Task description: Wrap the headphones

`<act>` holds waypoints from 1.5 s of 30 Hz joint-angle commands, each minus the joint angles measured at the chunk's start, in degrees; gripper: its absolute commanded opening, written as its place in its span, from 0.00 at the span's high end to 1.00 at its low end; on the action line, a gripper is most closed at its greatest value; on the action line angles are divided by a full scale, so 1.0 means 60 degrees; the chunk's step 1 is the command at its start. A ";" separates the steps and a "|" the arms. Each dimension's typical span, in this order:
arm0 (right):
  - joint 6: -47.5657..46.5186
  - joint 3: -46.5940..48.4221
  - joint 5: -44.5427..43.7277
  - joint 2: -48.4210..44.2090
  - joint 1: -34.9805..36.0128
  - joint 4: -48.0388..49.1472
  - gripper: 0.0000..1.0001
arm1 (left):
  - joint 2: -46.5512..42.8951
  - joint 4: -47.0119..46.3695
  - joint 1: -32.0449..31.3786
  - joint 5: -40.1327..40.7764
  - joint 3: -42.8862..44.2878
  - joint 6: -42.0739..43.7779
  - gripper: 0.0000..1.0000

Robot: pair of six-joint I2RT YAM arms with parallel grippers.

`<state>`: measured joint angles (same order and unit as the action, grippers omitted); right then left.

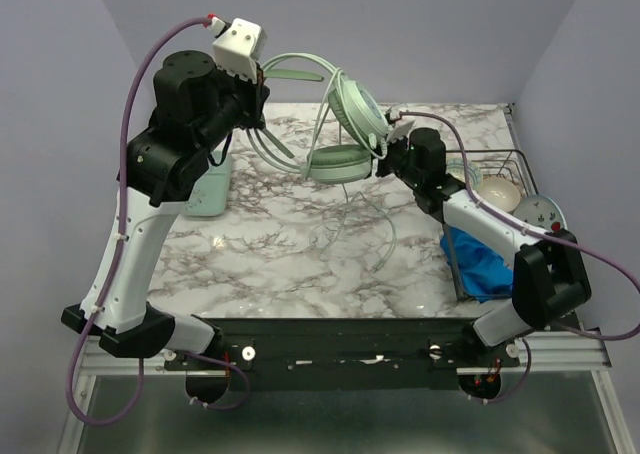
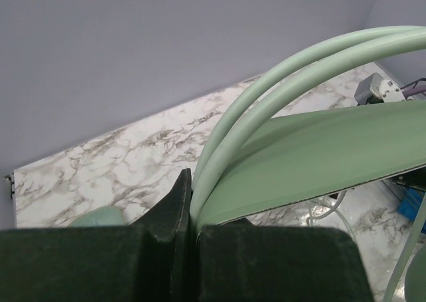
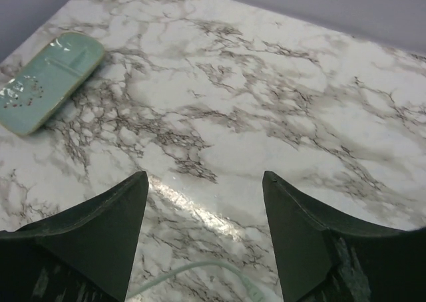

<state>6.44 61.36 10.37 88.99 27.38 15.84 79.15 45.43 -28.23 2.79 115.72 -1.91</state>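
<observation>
- Headphones point(image 1: 338, 162) hang above the desk point(image 1: 270, 244); we see our left pincer point(image 2: 192, 195) pinching their headband point(image 2: 313, 149).
- Our right pincer point(image 3: 205, 195) stands spread above the desk.

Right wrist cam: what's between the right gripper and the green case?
Bare marble table only, between right gripper and case, in the right wrist view. The headphones' cable lies nearer, between its open fingers.

Left gripper point(image 2: 192, 205) high, clamped on headphones point(image 1: 338, 162) — right gripper point(image 3: 205, 177) lower, apparently angled down, jaws wide.
</observation>
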 commanded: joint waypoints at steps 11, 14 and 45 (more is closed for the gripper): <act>-0.3050 -0.2932 -0.0001 -0.2205 0.1631 0.1943 0.00 | 0.0357 -0.0555 0.0047 0.0107 0.0987 -0.0575 1.00; -0.2526 -0.2670 0.0118 -0.1854 0.1722 0.2414 0.00 | 0.0372 -0.0555 0.0047 0.0165 0.0972 -0.0575 1.00; -0.1319 -0.0603 0.0748 0.1707 0.3361 0.1261 0.99 | 0.1968 -0.2062 0.4543 -0.0539 0.0870 -0.3682 1.00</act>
<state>3.44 55.83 16.34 99.39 43.00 31.22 89.10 41.23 -4.51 -6.85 122.10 -20.73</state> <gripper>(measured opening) 0.045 0.047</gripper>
